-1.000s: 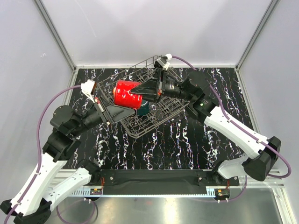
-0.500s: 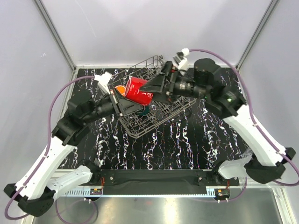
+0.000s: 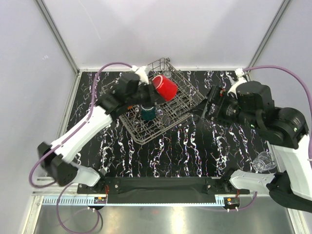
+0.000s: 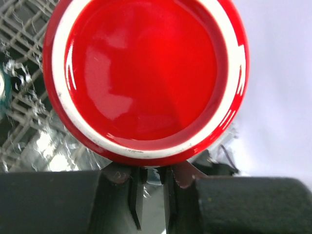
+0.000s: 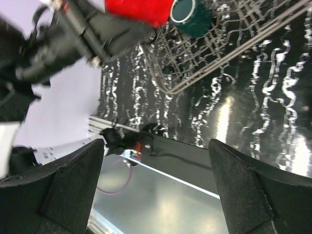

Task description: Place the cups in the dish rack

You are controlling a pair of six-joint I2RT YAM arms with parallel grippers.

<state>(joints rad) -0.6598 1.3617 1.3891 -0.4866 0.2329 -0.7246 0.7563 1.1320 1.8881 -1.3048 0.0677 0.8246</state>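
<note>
My left gripper (image 3: 154,92) is shut on the handle of the red cup (image 3: 165,87) and holds it tilted above the far part of the wire dish rack (image 3: 146,138). In the left wrist view the red cup (image 4: 146,73) fills the picture, its white-ringed base facing the camera, with the left gripper (image 4: 152,171) pinching its handle. A dark teal cup (image 3: 147,113) stands inside the rack. My right gripper (image 3: 206,106) hangs open and empty to the right of the rack. The right wrist view shows the red cup (image 5: 139,12), the teal cup (image 5: 190,17) and the rack (image 5: 219,48) beyond my right gripper (image 5: 156,142).
A clear cup (image 3: 262,161) lies on the black marbled table (image 3: 195,151) at the near right, beside the right arm's base. The rack sits askew at the back middle. Grey walls enclose the table on three sides.
The right gripper has opened, let go of the red cup and pulled back to the right. The left gripper has taken the cup and carried it down toward the rack's far side.
</note>
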